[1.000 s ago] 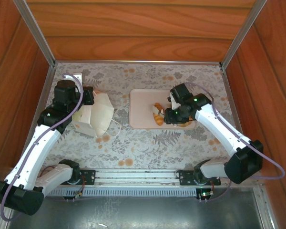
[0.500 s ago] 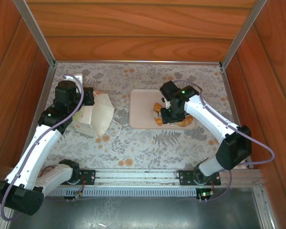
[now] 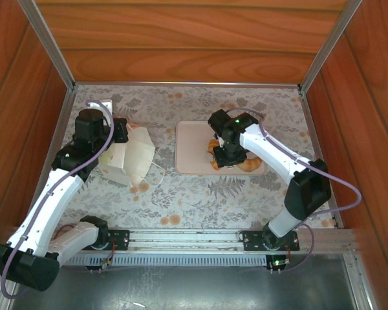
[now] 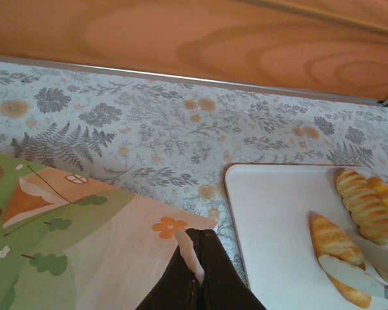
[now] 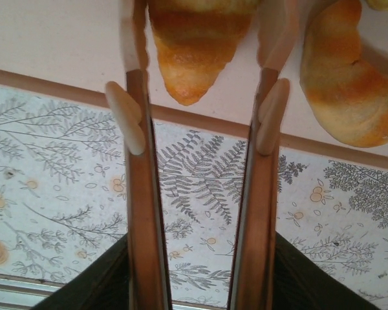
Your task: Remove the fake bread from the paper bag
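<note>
Your left arm stretched forward, left gripper (image 4: 195, 274) pinched shut on the paper bag (image 4: 84, 239) at its rim, right arm folded inward over the tray (image 3: 191, 139), right gripper (image 5: 204, 19) straddling a croissant (image 5: 194, 51), clamped or not you cannot tell.

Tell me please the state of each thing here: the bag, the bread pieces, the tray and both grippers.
paper bag: held up by its rim, one edge pinched.
left gripper: shut on the bag's edge.
right gripper: open, one finger on each side of a croissant.
croissant: out of the bag, lying on the tray.
second croissant: lying on the tray beside it.
ridged roll: lying on the tray.
tray: flat on the table.
</note>
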